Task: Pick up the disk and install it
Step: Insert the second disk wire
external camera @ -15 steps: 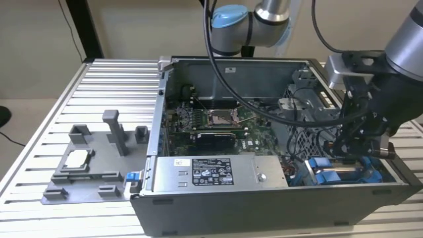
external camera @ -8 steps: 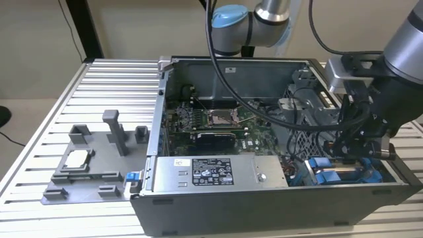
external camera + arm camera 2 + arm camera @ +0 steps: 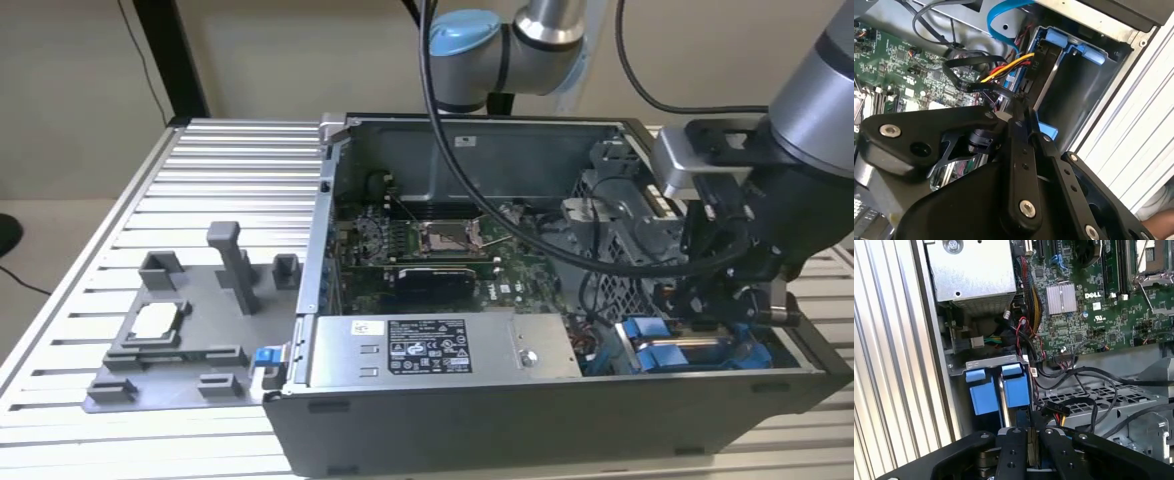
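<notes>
**Pincer down at the drive bay with the disk edge-on between its fingers**

Going left to right in the exterior view, I see the grey fixture tray [image 3: 180, 340] lying on the ribbed metal surface [image 3: 80, 300], with a small square silver chip [image 3: 156, 320] seated in it. Beside it stands the open computer case [image 3: 534, 420], its motherboard [image 3: 427, 250] exposed and the grey power-supply box [image 3: 434, 345] along the near wall. At the exterior view's right, my arm [image 3: 814, 150] reaches into the case corner, where blue brackets [image 3: 667, 345] show in the drive bay.

In the first wrist view the pincer [image 3: 1032, 450] is drawn narrow, its two black fingers [image 3: 1013, 455] pressed on a thin upright edge that I take to be the disk [image 3: 1032, 447], though I see little of it. It sits just beside the two blue tabs [image 3: 999, 390] of the bay. In the second wrist view the bay's grey wall [image 3: 1089, 95] lies open past the fingers.
</notes>
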Controlling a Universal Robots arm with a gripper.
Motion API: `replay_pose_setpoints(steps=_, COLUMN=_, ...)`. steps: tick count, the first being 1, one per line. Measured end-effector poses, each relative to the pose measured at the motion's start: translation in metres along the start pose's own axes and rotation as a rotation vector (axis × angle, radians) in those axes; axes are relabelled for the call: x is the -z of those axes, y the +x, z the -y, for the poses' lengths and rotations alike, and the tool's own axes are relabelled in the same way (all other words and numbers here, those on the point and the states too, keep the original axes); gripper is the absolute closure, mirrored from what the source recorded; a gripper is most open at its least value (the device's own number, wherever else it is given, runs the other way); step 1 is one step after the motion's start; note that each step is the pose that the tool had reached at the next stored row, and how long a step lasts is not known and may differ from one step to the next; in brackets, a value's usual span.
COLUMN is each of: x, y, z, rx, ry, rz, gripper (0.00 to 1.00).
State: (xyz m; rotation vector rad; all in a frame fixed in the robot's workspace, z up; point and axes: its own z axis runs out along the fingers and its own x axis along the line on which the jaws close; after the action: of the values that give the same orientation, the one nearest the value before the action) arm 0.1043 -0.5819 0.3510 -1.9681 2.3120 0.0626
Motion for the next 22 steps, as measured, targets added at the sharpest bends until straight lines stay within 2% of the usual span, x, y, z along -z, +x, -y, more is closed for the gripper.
replay_pose_setpoints(steps=3, x=-0.0027, y=0.0001, z=0.0004, rx=0.0, ry=0.0008, rz=0.0003, gripper=1.0)
replay_pose_setpoints(steps=7, x=-0.0074, y=-0.0005, z=0.001, rx=0.001, ry=0.0056, rz=0.0009, gripper=1.0)
replay_pose_setpoints(steps=22, x=-0.0094, y=-0.0024, z=0.0049, rx=0.011, ry=0.0061, rz=0.0016, gripper=1.0)
